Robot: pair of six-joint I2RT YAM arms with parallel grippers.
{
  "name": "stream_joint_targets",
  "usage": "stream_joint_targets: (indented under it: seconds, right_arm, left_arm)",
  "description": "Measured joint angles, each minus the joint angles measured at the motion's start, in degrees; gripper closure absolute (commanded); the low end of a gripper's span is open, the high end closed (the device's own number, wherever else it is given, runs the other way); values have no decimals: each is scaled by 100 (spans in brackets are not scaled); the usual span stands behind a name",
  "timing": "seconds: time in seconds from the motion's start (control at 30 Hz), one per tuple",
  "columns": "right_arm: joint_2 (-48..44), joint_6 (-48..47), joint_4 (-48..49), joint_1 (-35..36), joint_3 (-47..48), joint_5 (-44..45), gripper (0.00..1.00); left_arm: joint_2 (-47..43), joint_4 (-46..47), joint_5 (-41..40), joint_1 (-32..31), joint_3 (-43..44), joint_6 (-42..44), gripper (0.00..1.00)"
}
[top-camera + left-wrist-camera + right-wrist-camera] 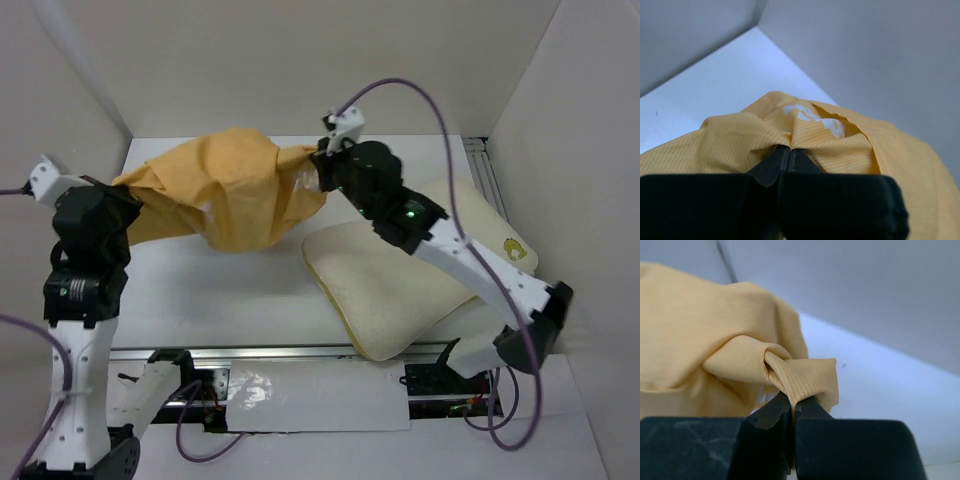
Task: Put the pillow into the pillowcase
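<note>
The mustard-orange pillowcase [235,190] hangs bunched between both grippers above the table's back left. My left gripper [128,195] is shut on its left end; in the left wrist view [789,148] the fabric [840,145] with white lettering is pinched between the fingers. My right gripper [322,165] is shut on its right end; in the right wrist view [794,402] a twisted fold of the cloth [740,360] is clamped. The cream quilted pillow [400,285] lies flat on the table at right, partly under the right arm, with a yellow mark [514,247] near its right corner.
White walls enclose the table on the left, back and right. A metal rail [300,352] runs along the near edge between the arm bases. A rail [485,170] also stands at the back right. Purple cables loop around both arms.
</note>
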Motion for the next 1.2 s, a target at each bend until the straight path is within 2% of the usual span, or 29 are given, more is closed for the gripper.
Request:
stream_joint_targets:
  seconds: [0.17,0.4,0.53,0.6,0.7,0.77,0.8,0.83,0.87,0.9,0.97,1.0,1.03,1.07,1.1,1.2]
  right_arm:
    - [-1224,-485,170,-247,225,286,100]
    - [-1517,-846,251,-348,566,212,99]
    - [-1121,-883,240,-531,584,173,98]
    - [-710,-841,192,-678,678,87,89]
    - [70,-743,105,-964,859,-175,84]
    - [697,-588,87,-1154,892,-579,76]
    - [994,-544,79,-1226,896,-778,72]
    - [1349,-490,33,-1287,935,-977,68]
    - [1762,-452,-72,-1338,1045,-1137,66]
    - [2142,-420,-162,-1360,1187,-1235,60]
    - [3021,-323,-557,-1447,1639,-1443,34]
    - [3322,-260,-704,-1471,1818,-1504,17]
    - [3554,-208,-868,-1521,1934,-1565,11]
    - [3668,-203,-1025,-1582,1950,-1655,6]
    - [3692,-186,-1161,-1661,1934,-1727,0]
    - [3407,-83,-1014,-1954,1604,-1932,0]
  left_arm:
    - [-660,-55,-210,7,584,149,100]
    - [-616,11,-151,9,1069,463,100]
    - [-33,210,-7,9,1054,601,100]
    - [492,295,46,11,1099,667,100]
    - [1445,393,146,81,1213,774,100]
    - [2199,487,225,197,1263,787,100]
    - [2564,498,291,278,1296,787,96]
    - [2983,470,413,389,1375,787,88]
    - [3421,422,575,522,1495,778,78]
    - [3849,323,743,643,1668,807,60]
    - [4728,107,1056,863,2210,841,51]
    - [5051,35,1156,938,2400,859,40]
    - [5276,-52,1233,997,2524,894,25]
    - [5416,-136,1298,1047,2568,874,0]
    - [5453,-212,1351,1067,2522,914,0]
    - [5176,-254,1484,1062,2076,892,0]
